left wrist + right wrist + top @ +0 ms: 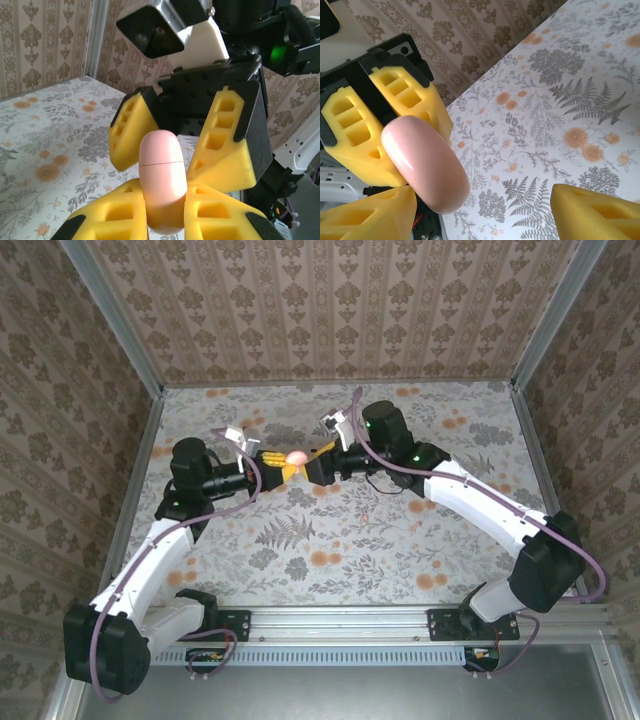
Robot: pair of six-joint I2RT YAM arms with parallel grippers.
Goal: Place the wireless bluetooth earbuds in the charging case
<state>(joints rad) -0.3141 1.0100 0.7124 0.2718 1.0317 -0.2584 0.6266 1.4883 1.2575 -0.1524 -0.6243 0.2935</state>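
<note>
1. So the glossy pink pill-shaped plastic charging case (297,457) is up in the air, not lying on anything. The floral-patterned table (400,540) is well below the case.
2. The left gripper (162,222) with its yellow foam-block fingers (107,215) is clamped tight on the case. One finger sits on each side of the case's lower half, and the case sticks up out of them, pretty much upright in the left wrist view.
3. There's a thin seam running round the case just above where the fingers pinch it. The lid looks closed.
4. The right gripper (177,137) comes at the case from the opposite side, nose to nose with the left one. Its jaws are spread wide, one yellow finger on either side of the case's free rounded end.
5. In the right wrist view the case sits way closer to one finger (370,215) than the other. Can't really tell if that finger touches the case; the far one is clearly apart from it.
</note>
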